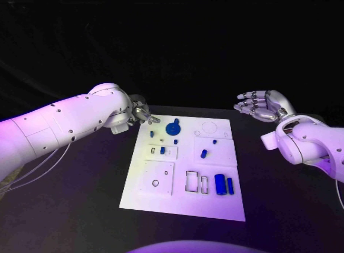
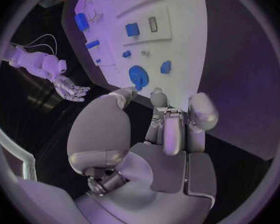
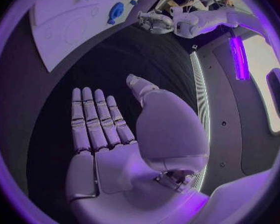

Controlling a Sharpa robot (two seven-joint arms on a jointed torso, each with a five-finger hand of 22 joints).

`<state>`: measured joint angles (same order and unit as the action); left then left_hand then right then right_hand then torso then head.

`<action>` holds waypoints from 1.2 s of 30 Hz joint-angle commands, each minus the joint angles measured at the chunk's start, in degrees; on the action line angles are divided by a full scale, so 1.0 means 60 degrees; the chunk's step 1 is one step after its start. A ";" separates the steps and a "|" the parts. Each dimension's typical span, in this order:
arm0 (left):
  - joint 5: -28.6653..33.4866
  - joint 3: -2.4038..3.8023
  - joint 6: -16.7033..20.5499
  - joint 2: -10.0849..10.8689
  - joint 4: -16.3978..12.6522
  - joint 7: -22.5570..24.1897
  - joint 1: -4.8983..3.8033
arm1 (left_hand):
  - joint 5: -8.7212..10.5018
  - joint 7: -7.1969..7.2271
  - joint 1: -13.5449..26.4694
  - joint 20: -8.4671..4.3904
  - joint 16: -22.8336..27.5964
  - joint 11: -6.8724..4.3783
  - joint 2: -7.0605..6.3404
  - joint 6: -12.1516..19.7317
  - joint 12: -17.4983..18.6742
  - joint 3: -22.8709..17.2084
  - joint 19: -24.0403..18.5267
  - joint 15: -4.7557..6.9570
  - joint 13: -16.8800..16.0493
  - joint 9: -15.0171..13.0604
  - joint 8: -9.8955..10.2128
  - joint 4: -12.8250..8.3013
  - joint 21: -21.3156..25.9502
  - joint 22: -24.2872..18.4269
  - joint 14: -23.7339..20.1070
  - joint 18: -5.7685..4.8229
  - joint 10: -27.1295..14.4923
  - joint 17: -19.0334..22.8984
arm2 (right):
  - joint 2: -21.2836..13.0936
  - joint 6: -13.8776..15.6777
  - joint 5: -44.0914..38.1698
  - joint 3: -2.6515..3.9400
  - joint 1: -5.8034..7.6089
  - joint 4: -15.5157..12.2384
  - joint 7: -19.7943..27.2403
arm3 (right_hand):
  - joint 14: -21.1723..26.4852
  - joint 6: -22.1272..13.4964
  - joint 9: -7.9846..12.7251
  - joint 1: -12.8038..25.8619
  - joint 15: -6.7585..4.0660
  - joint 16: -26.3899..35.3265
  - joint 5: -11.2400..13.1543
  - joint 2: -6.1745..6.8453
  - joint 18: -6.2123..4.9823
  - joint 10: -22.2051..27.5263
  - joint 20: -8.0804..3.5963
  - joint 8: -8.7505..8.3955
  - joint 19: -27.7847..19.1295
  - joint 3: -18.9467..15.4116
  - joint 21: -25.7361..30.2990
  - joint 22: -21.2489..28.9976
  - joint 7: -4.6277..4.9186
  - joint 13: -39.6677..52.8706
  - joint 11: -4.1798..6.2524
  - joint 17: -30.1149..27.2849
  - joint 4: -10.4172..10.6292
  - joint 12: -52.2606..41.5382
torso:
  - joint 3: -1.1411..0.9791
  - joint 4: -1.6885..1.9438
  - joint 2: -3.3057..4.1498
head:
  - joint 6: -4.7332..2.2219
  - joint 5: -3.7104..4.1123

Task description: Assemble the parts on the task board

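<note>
You had a matt black desk (image 1: 73, 211) under everything, dull and without glare. The task board (image 1: 183, 203) looked like a smooth white plate, plastic by its look, flat and satin, with shallow recesses cut cleanly into it. The parts (image 1: 173, 128) were glossy blue plastic, smooth-sided. Your arms' casings (image 1: 58, 124) were smooth white plastic shells with a soft sheen. The left hand (image 1: 141, 114) and the right hand (image 1: 263, 105) showed a silvery, metallic finish, the finger pads (image 3: 96, 119) smooth and slightly glossy.
</note>
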<state>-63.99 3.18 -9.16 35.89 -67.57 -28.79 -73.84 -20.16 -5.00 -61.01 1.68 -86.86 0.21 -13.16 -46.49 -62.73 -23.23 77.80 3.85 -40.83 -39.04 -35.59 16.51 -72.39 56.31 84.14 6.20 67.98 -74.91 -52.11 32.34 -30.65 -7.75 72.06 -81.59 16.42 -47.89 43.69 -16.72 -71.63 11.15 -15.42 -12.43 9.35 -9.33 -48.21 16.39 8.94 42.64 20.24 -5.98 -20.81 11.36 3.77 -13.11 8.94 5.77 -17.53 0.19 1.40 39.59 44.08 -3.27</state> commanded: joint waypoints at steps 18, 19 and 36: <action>-0.0702 -0.0270 -0.1062 -0.0575 0.1078 0.0040 0.0008 | 0.0023 0.0036 -0.0065 0.0093 -0.0017 0.0021 0.0008 -0.0143 -0.0125 0.0247 0.0082 -0.0068 -0.0076 0.0077 -0.0009 0.0047 -0.0104 0.0082 0.0658 0.0006 0.0097 -0.1157 | 0.0047 -0.0108 -0.0022 0.0002 -0.0006 -0.0006 0.0110 | 0.0052 -0.0032 0.0017 0.0051 -0.0021 0.0044 -0.0057 -0.0048 -0.0005 0.0038 0.0002 -0.0024 -0.0054 -0.0068 0.0058 0.0016 0.0860 -0.0004 0.0007 -0.0015 -0.0006 -0.0014 | 0.0010 -0.0014 0.0012 | 0.0114 -0.0051; -0.0676 -0.0279 -0.1088 -0.0592 0.1096 0.0038 0.0010 | 0.0031 0.0040 -0.0046 0.0096 -0.0017 0.0018 0.0017 -0.0160 -0.0127 0.0272 0.0085 -0.0067 -0.0076 0.0086 -0.0014 0.0049 -0.0108 0.0089 0.0658 0.0005 0.0099 -0.1155 | 0.0049 -0.0112 -0.0022 0.0002 -0.0006 -0.0004 0.0110 | 0.0052 -0.0032 0.0017 0.0051 -0.0021 0.0044 -0.0057 -0.0048 -0.0005 0.0038 0.0002 -0.0024 -0.0054 -0.0068 0.0058 0.0016 0.0860 -0.0004 0.0007 -0.0015 -0.0006 -0.0014 | 0.0010 -0.0015 0.0008 | 0.0121 -0.0052; -0.0446 -0.0381 -0.1494 -0.0670 0.1146 0.0004 0.0020 | 0.0103 0.0092 0.0054 0.0102 -0.0029 -0.0021 0.0149 -0.0301 -0.0149 0.0466 0.0107 -0.0040 -0.0091 0.0175 -0.0053 0.0035 -0.0148 0.0157 0.0663 -0.0002 0.0127 -0.1174 | 0.0058 -0.0142 -0.0022 0.0002 -0.0006 -0.0002 0.0104 | 0.0049 -0.0029 0.0018 0.0051 -0.0022 0.0047 -0.0066 -0.0054 -0.0005 0.0038 0.0002 -0.0023 -0.0053 -0.0075 0.0060 0.0019 0.0860 -0.0004 0.0007 -0.0019 -0.0004 -0.0017 | -0.0005 -0.0022 -0.0012 | 0.0171 -0.0058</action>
<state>-67.23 0.89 -16.11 32.05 -60.70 -28.85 -73.72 -19.81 -4.36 -60.93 2.07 -86.86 0.21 -12.63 -47.97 -63.43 -20.71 78.21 3.86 -41.31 -38.03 -35.59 16.67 -73.06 57.20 84.14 6.21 68.42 -74.91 -51.83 32.25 -30.59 -7.75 72.05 -81.57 16.48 -47.89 43.69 -16.68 -71.63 11.15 -15.42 -12.64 9.35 -9.32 -48.22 16.39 8.95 42.64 20.24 -5.98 -20.78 11.36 3.78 -13.11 8.90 5.77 -17.53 0.16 1.33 39.50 45.16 -3.57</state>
